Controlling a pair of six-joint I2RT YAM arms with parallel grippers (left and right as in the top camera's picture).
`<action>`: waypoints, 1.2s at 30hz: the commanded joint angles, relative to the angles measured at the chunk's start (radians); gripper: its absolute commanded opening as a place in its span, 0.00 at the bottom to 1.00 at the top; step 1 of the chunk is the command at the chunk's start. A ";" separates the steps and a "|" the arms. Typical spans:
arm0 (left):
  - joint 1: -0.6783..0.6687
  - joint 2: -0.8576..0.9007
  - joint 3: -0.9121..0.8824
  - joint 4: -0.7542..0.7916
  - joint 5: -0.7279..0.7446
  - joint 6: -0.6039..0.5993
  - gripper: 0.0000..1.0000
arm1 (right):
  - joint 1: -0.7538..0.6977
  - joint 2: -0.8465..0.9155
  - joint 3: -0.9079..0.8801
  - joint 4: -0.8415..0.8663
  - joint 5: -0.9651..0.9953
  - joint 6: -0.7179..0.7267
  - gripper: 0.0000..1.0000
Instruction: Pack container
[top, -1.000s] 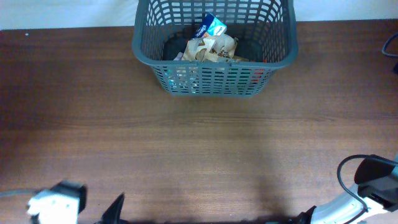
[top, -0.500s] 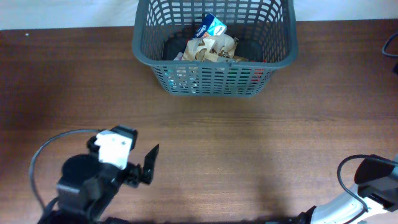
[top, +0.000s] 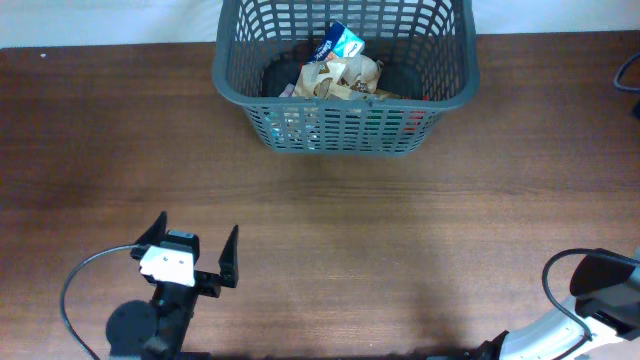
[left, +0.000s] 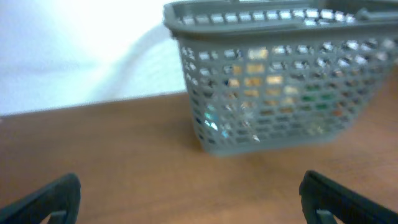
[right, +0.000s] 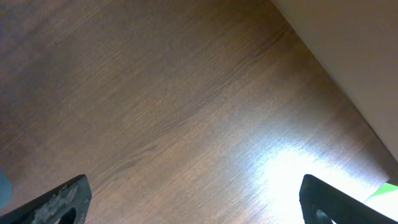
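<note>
1. The left gripper (top: 197, 235) has just come into play. A second ago only its tip showed at the near left edge. Half a second ago it had swung out at a slant, and now it sits squared up with its fingers aimed at the basket (top: 345, 103).
2. Its jaws are spread wide and hold nothing; the left wrist view shows the basket ahead between them.
3. The right gripper (right: 193, 202) is likewise wide open and empty over bare wood at the near right corner, and that arm has not shifted.
4. The basket stands at the far edge of the table, well apart from both grippers, and has not moved. Inside it lie a blue packet (top: 345, 40) and a heap of tan wrappers (top: 340, 78), arranged as before.
5. We see no loose packet on the table in any view, so we judge the packing largely done. The left arm's move looks like repositioning, not a reach for a pick.
</note>
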 joint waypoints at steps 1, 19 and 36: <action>0.050 -0.060 -0.087 0.095 0.014 0.015 0.99 | -0.001 0.004 -0.005 0.000 -0.006 0.011 0.99; 0.072 -0.170 -0.340 0.452 0.024 0.014 0.99 | -0.001 0.004 -0.005 0.000 -0.006 0.011 0.99; 0.071 -0.170 -0.407 0.325 0.033 0.015 0.99 | -0.001 0.004 -0.005 0.000 -0.006 0.011 0.99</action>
